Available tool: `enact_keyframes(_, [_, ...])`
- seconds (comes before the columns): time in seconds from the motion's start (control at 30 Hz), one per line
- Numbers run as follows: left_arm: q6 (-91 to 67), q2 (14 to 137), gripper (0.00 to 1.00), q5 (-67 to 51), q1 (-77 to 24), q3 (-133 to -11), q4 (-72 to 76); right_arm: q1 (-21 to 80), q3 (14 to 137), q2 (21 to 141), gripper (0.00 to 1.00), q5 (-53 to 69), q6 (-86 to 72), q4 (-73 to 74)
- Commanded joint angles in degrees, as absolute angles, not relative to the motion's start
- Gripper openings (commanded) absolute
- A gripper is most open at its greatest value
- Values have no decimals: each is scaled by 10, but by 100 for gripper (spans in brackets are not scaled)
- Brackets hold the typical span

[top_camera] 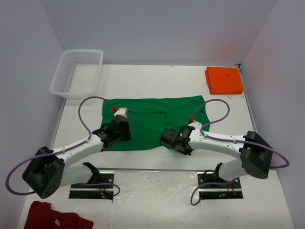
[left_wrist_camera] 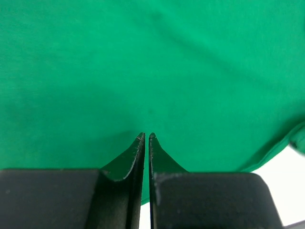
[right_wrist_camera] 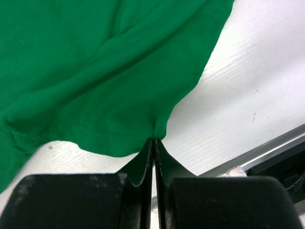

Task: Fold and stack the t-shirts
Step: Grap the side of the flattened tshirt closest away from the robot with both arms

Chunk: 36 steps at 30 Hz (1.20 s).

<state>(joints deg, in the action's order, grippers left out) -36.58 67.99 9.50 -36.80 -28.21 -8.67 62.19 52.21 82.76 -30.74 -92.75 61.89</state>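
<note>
The green t-shirt (top_camera: pixel 152 119) lies spread in the middle of the table. It fills the left wrist view (left_wrist_camera: pixel 152 71) and the upper left of the right wrist view (right_wrist_camera: pixel 95 71). My left gripper (top_camera: pixel 114 133) sits on its near left part. Its jaws (left_wrist_camera: pixel 147 136) are pressed together at the cloth, just inside the near edge. My right gripper (top_camera: pixel 170 140) is shut on the shirt's near right edge, and a crease runs up from its tips (right_wrist_camera: pixel 155 140). The orange t-shirt (top_camera: pixel 224 79) lies folded at the back right, away from both grippers.
A white mesh basket (top_camera: pixel 76 71) stands at the back left. A dark red garment with a white tag (top_camera: pixel 52 217) lies at the near left corner, beside the arm bases. A metal rail (right_wrist_camera: pixel 267 148) runs along the near table edge, by the right gripper.
</note>
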Motion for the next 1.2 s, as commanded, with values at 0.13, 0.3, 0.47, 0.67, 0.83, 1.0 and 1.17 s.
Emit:
enact_keyframes(0.13, [-477,657,7,159,-348,-331,-209,588,519,766,0,-372,-856,583])
enact_keyframes(0.3, [-541,634,19,168,-332,-338,-289,577,493,741,0,-359,-801,522])
enact_keyframes(0.47, [-571,628,32,138,-265,-338,-367,577,474,724,0,-338,-747,461])
enact_keyframes(0.67, [-614,573,33,175,-227,-335,-455,577,441,710,0,-312,-705,403])
enact_keyframes(0.83, [-637,584,33,204,-225,-361,-515,573,432,698,0,-308,-679,383])
enact_keyframes(1.0, [-654,582,33,214,-224,-375,-557,567,421,679,0,-304,-671,377])
enact_keyframes(1.17, [-642,625,33,231,-210,-379,-580,566,409,656,0,-302,-676,377])
